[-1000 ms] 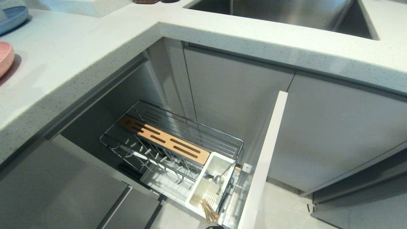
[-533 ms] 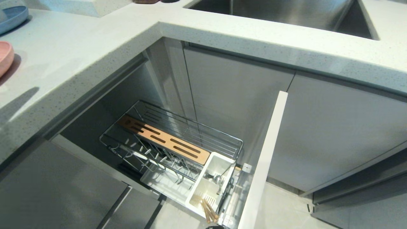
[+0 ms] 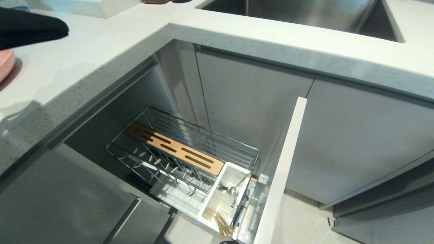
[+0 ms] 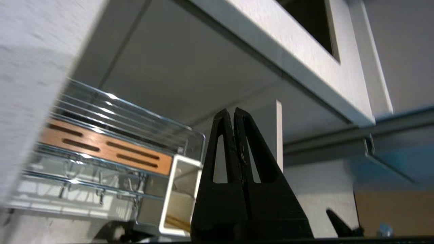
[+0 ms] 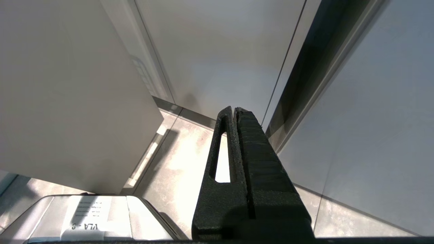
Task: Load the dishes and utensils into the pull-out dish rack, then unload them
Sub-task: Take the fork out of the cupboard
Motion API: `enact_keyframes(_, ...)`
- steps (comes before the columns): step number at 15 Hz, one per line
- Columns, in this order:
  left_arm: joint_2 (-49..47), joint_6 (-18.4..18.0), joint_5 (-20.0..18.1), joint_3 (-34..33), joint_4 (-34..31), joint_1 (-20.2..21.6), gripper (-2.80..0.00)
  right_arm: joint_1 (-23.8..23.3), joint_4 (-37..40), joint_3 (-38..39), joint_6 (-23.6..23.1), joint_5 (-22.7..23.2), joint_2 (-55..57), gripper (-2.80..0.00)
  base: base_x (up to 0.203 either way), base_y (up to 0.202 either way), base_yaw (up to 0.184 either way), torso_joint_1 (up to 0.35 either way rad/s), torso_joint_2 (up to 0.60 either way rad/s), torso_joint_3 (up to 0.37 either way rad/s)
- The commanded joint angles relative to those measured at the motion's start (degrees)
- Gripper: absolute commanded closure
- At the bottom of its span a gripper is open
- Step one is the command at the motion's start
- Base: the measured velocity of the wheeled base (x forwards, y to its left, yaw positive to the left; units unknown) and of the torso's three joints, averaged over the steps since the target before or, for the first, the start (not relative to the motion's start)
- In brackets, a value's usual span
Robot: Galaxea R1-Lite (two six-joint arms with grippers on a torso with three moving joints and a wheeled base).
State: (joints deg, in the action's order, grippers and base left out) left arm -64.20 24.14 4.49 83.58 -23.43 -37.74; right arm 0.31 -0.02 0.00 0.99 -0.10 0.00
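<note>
In the lower middle of the head view, the pull-out dish rack (image 3: 183,154) stands drawn out of the open cabinet under the corner of the speckled bench (image 3: 101,51). Its slotted wooden board (image 3: 174,149) runs along the far wire side, the plate prongs (image 3: 159,166) stand bare over the white drip tray (image 3: 173,195), and the white utensil caddy (image 3: 225,195) sits at the near right end. The chopsticks (image 3: 223,223) lean out of the caddy's nearest compartment; the fork (image 3: 232,191) stands in the compartment behind them. Just beside the caddy on the right, the white edge of the open cabinet door (image 3: 283,162) rises diagonally, leaving only a narrow gap on that side, while the room above the rack is open up to the bench's overhanging edge. At the far left edge of the frame a sliver of a pink dish (image 3: 5,64) rests on the bench; whether it is the plate or the bowl cannot be told. Above it, in the upper left corner, a dark part of the left arm (image 3: 30,28) reaches in over the bench. The left claw (image 4: 233,113) is clenched on nothing, tips pressed together, with the rack beyond it. The right claw (image 5: 234,110) is likewise clenched and empty, pointing at the floor (image 5: 183,169) between cabinet fronts.
</note>
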Motion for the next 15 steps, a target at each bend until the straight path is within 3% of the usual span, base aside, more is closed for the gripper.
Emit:
enact_keyframes(1,-1.0,0.0,0.1,-1.3,-0.1,-2.4,0.0,0.1,-0.1,0.1,0.0,0.0,0.0,0.0,0.0,0.0,0.0,0.0,0.0,0.0)
enact_keyframes(7,-3.3,-0.8,0.2,-5.2,-0.2,-9.8,0.0,0.0,0.0,0.1,0.0,-0.1,0.0,0.0,0.0,0.0,0.0,0.0,0.0,0.0)
enact_keyframes(12,-7.6,-0.8,0.7,-6.3,-2.5,-12.8,0.0,0.0,-0.1,0.1,0.0,-0.1,0.0,0.0,0.0,0.0,0.0,0.0,0.0,0.0)
enact_keyframes(15,-12.3,-0.8,5.8,-6.1,-6.1,-15.1,0.0,0.0,-0.1,0.1,0.0,0.0,0.0,0.0,0.0,0.0,0.0,0.0,0.0,0.0)
